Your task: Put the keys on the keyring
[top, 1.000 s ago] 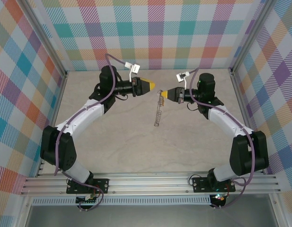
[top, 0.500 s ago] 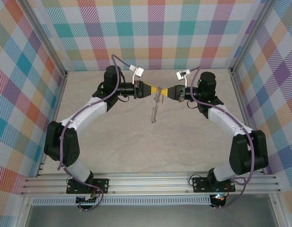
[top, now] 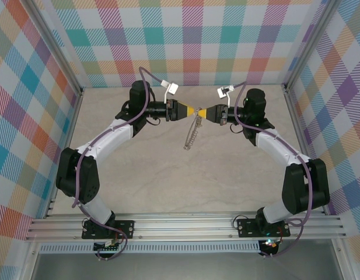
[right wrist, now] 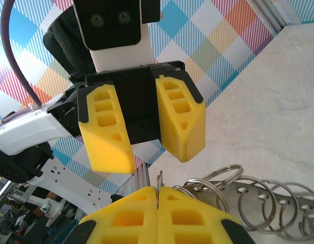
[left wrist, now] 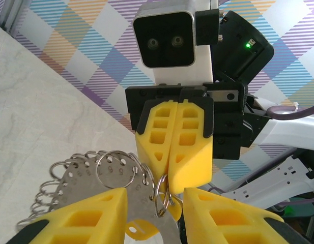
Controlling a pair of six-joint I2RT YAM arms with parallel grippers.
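The keyring (top: 192, 135) hangs edge-on above the worktop (top: 168, 181), its top loop clamped in the right gripper (top: 208, 112), whose jaws are closed, presenting it for threading. The left gripper (top: 195, 111) faces it, jaws parted either side of that loop.

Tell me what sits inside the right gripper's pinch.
A thin split ring of the keyring pokes out of the shut right gripper. Its clamped part is hidden between the yellow fingers.
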